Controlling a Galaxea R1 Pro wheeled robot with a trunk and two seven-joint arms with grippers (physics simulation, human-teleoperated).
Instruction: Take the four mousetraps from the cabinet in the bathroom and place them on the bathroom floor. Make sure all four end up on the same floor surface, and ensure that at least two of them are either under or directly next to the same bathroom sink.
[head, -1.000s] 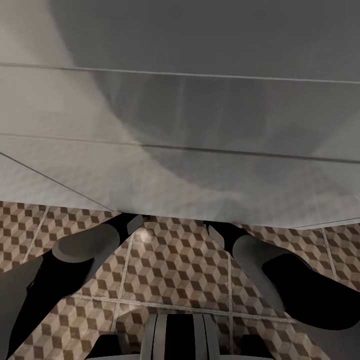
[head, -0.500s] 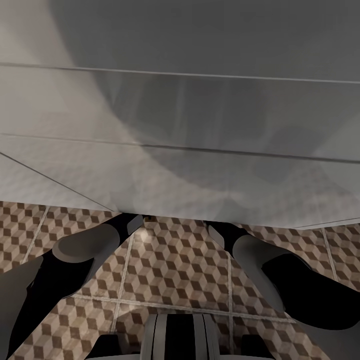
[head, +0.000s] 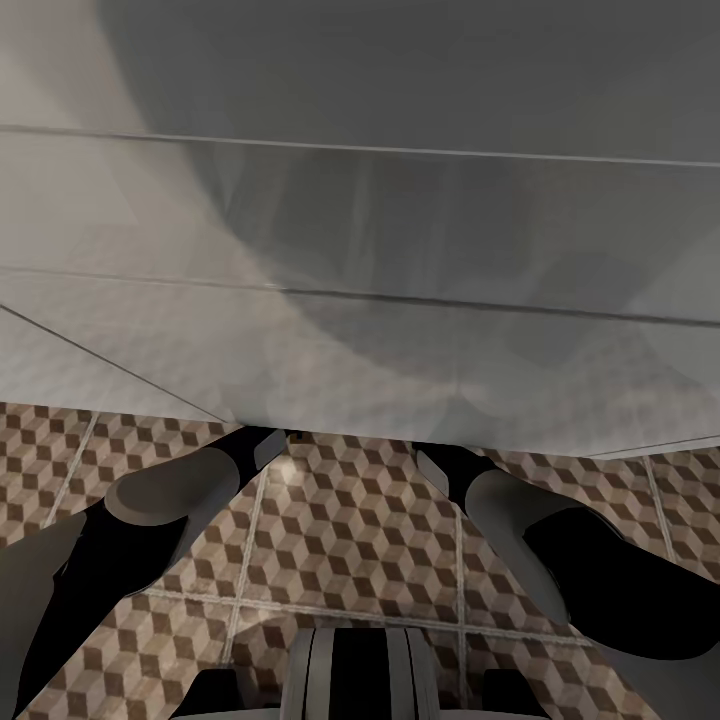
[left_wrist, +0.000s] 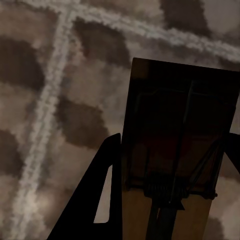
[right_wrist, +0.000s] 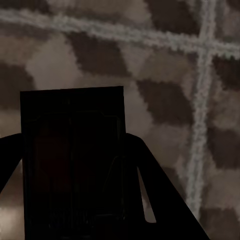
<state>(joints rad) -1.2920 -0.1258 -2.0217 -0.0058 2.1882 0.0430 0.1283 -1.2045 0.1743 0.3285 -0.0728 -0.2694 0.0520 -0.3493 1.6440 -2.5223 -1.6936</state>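
In the left wrist view, a tan wooden mousetrap (left_wrist: 170, 210) with a dark wire bar sits between the dark fingers (left_wrist: 95, 210) of my left gripper (left_wrist: 175, 145), which is shut on it just above the cube-patterned bathroom floor (left_wrist: 45, 100). My right gripper (right_wrist: 72, 145) is shut on a second mousetrap (right_wrist: 72, 165), seen in deep shadow over the bathroom floor (right_wrist: 170, 100). In the head view both forearms (head: 170, 500) (head: 520, 520) reach under the lower edge of the white boxy vanity of the bathroom sink (head: 360, 250).
The vanity front stands very close ahead, with thin seam lines across it. Patterned tiles with pale grout lines (head: 340, 540) lie between my arms. My own trunk (head: 360, 680) shows at the near edge.
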